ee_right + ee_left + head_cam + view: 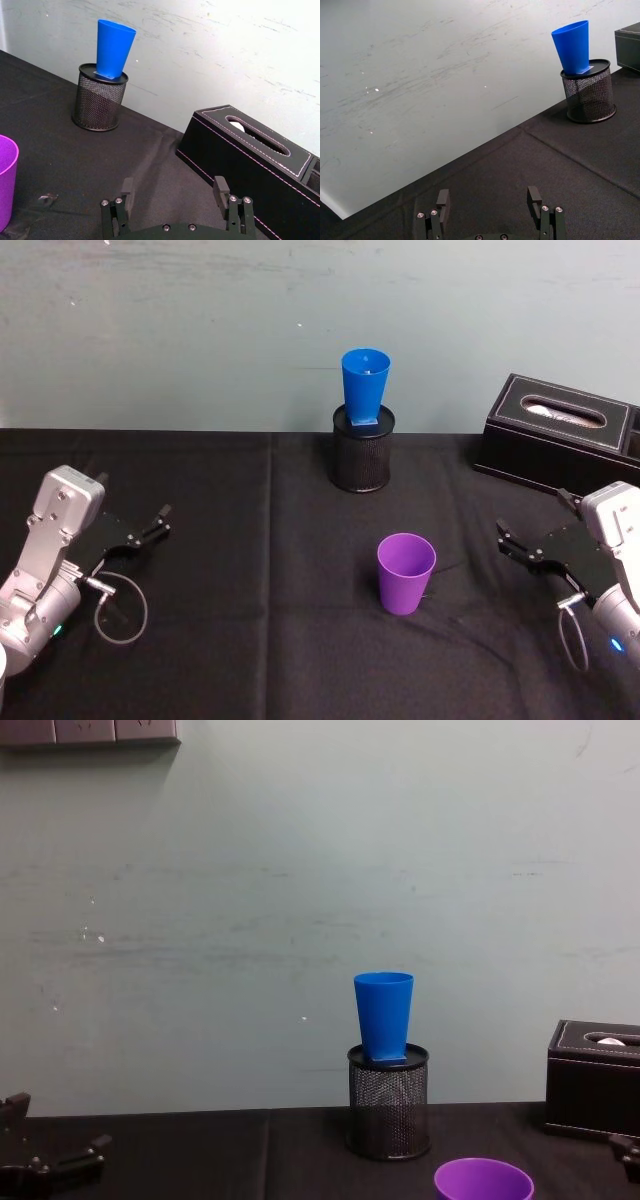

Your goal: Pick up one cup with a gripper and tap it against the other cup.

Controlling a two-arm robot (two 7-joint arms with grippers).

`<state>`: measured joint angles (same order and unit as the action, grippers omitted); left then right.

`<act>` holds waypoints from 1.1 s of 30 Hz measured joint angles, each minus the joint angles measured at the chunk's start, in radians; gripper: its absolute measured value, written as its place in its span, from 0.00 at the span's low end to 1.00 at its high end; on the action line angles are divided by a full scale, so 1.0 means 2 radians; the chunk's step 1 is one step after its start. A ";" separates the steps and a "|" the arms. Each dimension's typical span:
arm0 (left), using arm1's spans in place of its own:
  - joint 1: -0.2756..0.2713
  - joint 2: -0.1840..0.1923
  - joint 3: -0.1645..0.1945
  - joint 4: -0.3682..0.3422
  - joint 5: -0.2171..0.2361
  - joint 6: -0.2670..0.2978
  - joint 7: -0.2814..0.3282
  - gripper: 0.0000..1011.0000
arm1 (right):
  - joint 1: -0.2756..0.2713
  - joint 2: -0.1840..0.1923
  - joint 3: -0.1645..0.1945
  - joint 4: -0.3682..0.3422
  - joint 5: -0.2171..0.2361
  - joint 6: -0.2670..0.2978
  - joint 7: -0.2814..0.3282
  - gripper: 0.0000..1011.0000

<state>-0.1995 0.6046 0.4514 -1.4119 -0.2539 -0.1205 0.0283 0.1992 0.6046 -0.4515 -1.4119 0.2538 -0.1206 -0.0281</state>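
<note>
The purple cup (406, 572) stands upright on the black cloth near the table's middle; its rim shows in the chest view (483, 1181) and its side in the right wrist view (6, 181). The blue cup (365, 386) stands upright on the flat, closed top of a black mesh pen holder (363, 450) at the back, also seen in the wrist views (573, 45) (114, 48) and chest view (384, 1016). My right gripper (530, 531) rests open at the right edge, well right of the purple cup. My left gripper (148, 527) rests open at the left edge. Both are empty.
A black tissue box (560, 436) sits at the back right, close behind my right arm. A pale wall rises behind the table. Black cloth (250, 570) covers the tabletop between my left gripper and the cups.
</note>
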 joint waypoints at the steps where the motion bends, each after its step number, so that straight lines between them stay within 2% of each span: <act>1: 0.000 0.000 0.000 0.000 0.000 0.000 0.000 1.00 | 0.000 0.000 0.000 0.000 0.000 0.000 0.000 0.99; 33: 0.000 0.000 0.000 0.000 0.000 0.000 0.000 1.00 | 0.000 0.000 0.000 0.000 0.000 0.000 0.000 0.99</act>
<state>-0.1995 0.6047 0.4514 -1.4120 -0.2539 -0.1205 0.0283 0.1995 0.6047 -0.4514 -1.4119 0.2538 -0.1205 -0.0283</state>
